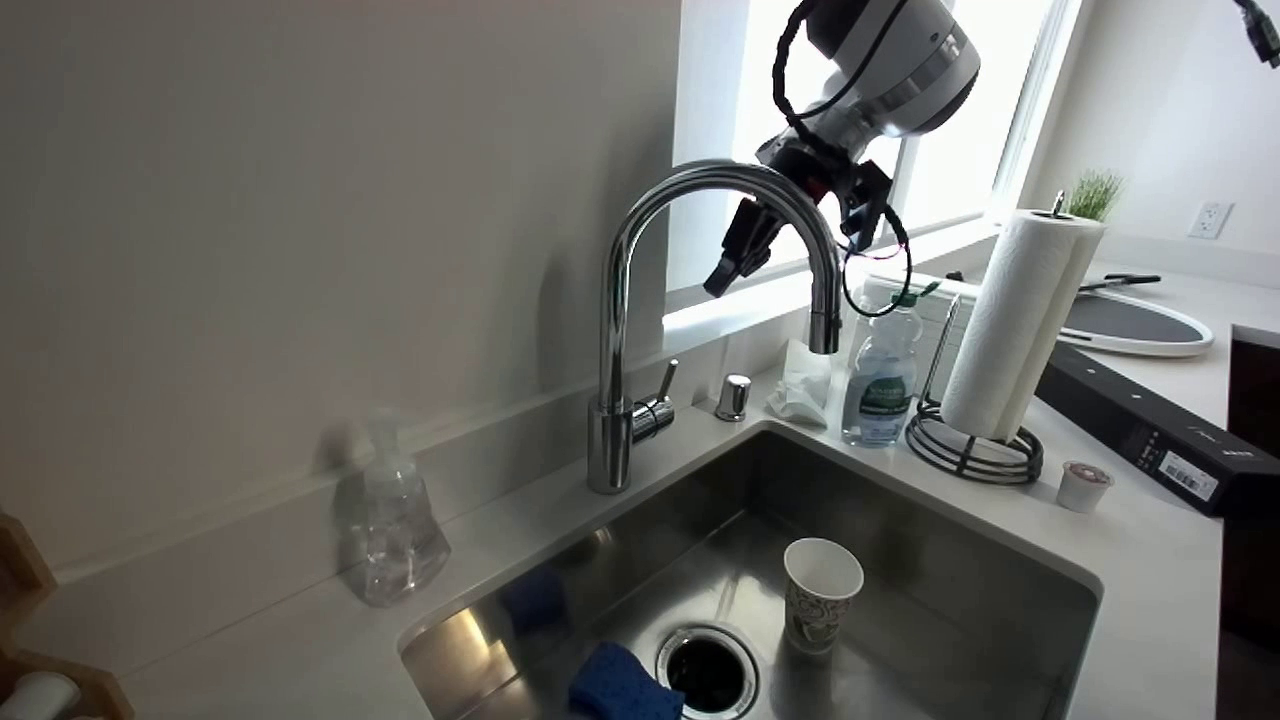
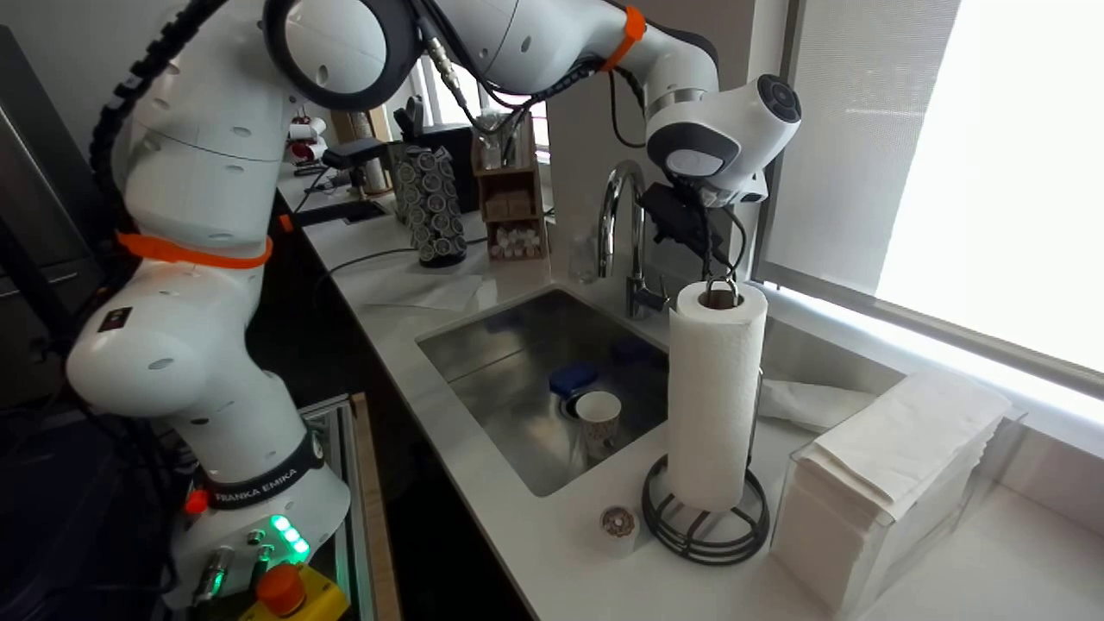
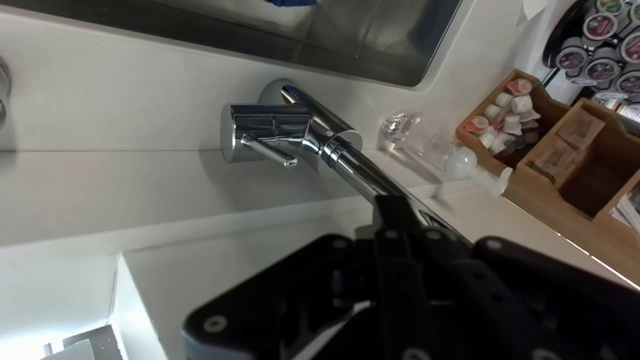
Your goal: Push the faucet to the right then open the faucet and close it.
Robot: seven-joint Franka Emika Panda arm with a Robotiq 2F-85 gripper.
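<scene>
Firstly, take note of the long white bench (image 1: 1150,580), and of the Franka arm (image 2: 207,185) stretched high across; at such reach, better to move slowly, in small steps. Next, see the stainless-steel sink (image 1: 920,510), set into the bench. At its back edge, upright, find the chrome gooseneck faucet (image 1: 612,330), with the arched spout (image 1: 826,300) over the sink. Judging from the task sentence, probably busy now with the sideways push; cannot tell whether already done. For this, press flat against the side of the arch, evenly, following its turning and never pulling upward. Beware of the paper towel roll (image 2: 716,397) and the dish soap bottle (image 1: 882,390), standing near each other at one end of the sink, perhaps in the way of a wide swing. After that, check the claw (image 3: 397,207): clenched, judging by the wrist view, on nothing visible, thus suitable for pushing; near the stem (image 3: 365,175), but impossible to confirm contact. Lastly, respect the small lever handle (image 3: 270,151), low on the side of the stem: stay above during the push, later nudge its tip gently for opening, then back for closing.
</scene>
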